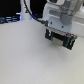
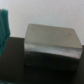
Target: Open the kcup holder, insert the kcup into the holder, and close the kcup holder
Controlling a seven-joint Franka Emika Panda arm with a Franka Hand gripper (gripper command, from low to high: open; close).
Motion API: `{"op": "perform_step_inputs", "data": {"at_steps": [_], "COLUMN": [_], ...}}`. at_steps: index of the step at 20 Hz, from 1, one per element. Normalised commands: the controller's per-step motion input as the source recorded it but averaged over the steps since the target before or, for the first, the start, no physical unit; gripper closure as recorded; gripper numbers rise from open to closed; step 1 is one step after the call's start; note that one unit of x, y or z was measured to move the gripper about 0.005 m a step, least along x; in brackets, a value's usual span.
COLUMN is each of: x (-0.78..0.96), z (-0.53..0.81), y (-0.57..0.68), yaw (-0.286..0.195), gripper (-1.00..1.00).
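Exterior view. Foreground: bare white table point(image 1: 25, 57). Behind it, at about two o'clock from frame centre, the gripper point(image 1: 60, 39) hangs from the white arm point(image 1: 62, 12), its dark finger assembly low over the table. Whether the jaws stand wide or narrow, or hold anything, cannot be told; the picture is too blurred. Dark clutter lies at the far edge, toward ten o'clock.

Wrist view. A grey, boxy block point(image 2: 51, 46) with a lighter top face fills the centre on a dark surface; it may be the kcup holder, though no drawer fronts or handles can be made out. A green-teal patch point(image 2: 4, 27) sits at nine o'clock, the pad of a gripper finger.

Step in hand, as judged: approach to open the holder. To do it well, the fingers should come square to the drawer front, close on the handle only, and pull straight along the drawer's slide line, with no sideways drag.

Orientation: the block's long axis runs roughly from nine to three o'clock in the wrist view; which face bears the drawers cannot be told.
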Motion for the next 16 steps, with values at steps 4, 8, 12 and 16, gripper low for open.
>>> {"op": "perform_step_inputs", "data": {"at_steps": [4,8,12,16], "x": [-0.38,-0.42,-0.46,-0.52], "z": [-0.15,-0.07,-0.03,-0.02], "y": [0.29,0.29,0.3,0.33], "yaw": [0.167,0.157,0.156,0.156], "gripper": [-1.0,-1.0,-1.0,-1.0]}}
